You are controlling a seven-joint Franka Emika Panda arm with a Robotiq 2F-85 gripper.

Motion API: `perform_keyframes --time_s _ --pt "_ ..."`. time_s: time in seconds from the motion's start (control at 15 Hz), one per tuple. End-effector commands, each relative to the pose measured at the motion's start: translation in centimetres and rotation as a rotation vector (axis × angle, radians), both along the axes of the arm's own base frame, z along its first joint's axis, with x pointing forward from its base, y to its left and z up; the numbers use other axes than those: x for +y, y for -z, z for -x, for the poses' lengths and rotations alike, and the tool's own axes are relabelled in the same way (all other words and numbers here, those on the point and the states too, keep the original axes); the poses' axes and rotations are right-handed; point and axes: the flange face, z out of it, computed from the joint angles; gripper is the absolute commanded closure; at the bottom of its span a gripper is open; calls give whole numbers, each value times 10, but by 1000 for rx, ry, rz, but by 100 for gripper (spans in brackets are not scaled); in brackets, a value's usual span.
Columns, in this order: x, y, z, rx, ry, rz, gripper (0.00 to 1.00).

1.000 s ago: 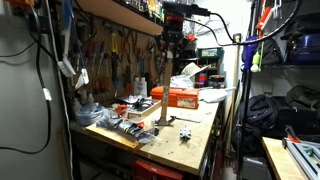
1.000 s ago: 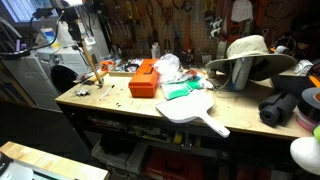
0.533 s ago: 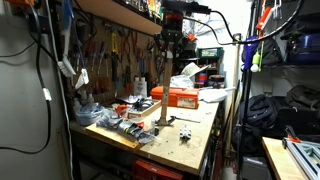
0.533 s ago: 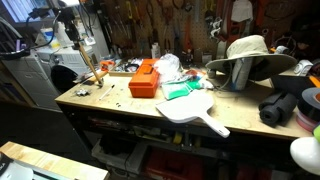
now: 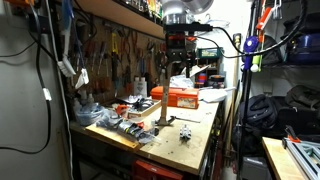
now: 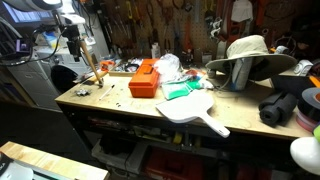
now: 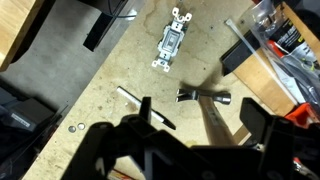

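A hammer stands on its metal head (image 7: 203,97) on the wooden workbench (image 7: 110,70), its wooden handle (image 5: 160,104) pointing up; an exterior view shows the handle (image 6: 92,69) leaning. My gripper (image 7: 198,118) hangs above it, open, with the handle top between the spread fingers (image 7: 250,116) and apparently untouched by them. In both exterior views the gripper's fingers reach down past the handle's top. Nothing is held.
On the bench lie a white light switch (image 7: 170,42), a thin black-and-white pen (image 7: 140,104), small washers (image 7: 75,127) and a black block (image 7: 97,30). An orange case (image 5: 180,97) (image 6: 144,78), a white paddle board (image 6: 195,110) and a hat (image 6: 248,50) sit further along.
The jaws were shut round the hammer's handle and have opened, letting it go. The gripper has come down a little; the hammer stays standing on its head.
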Motion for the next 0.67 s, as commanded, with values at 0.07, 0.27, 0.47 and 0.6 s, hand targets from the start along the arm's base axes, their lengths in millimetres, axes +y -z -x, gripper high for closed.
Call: perform_keyframes --time_s 0.07,0.27,0.47,0.6 --pt "2 12 5 34 6 6 0" --pt "5 9 24 95 -113 -33 0" --pt "8 -9 73 83 -298 -18 0" --pt "10 -25 94 60 -403 -1 0"
